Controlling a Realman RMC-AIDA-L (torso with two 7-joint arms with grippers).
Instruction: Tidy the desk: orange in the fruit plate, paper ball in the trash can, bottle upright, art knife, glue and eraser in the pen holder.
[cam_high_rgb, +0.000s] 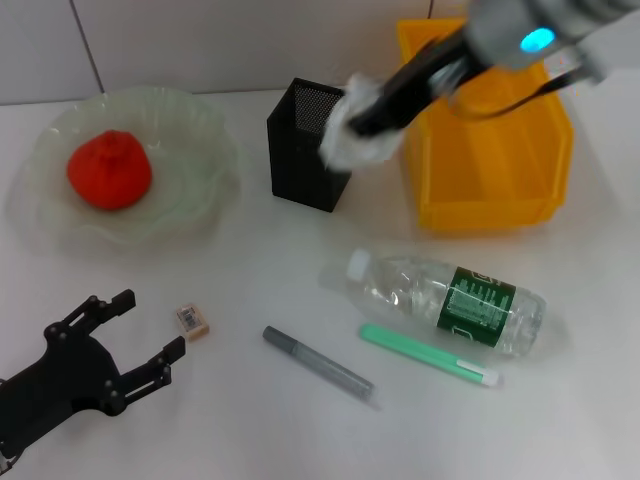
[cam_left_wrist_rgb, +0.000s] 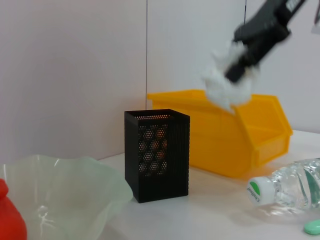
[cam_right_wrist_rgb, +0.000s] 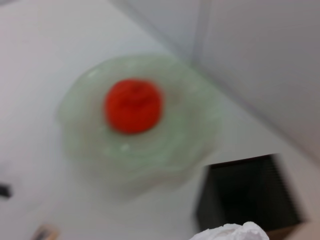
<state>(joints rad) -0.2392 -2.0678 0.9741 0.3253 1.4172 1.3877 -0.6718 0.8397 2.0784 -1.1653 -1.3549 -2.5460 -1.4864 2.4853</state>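
My right gripper is shut on the white paper ball, held in the air between the black mesh pen holder and the yellow trash can. The left wrist view shows the paper ball above the trash can rim. The orange lies in the pale green fruit plate. On its side lies the bottle. The tan eraser sits near my open left gripper. A grey art knife and a green glue stick lie on the table.
A white wall stands close behind the plate, holder and trash can. The pen holder stands between plate and trash can.
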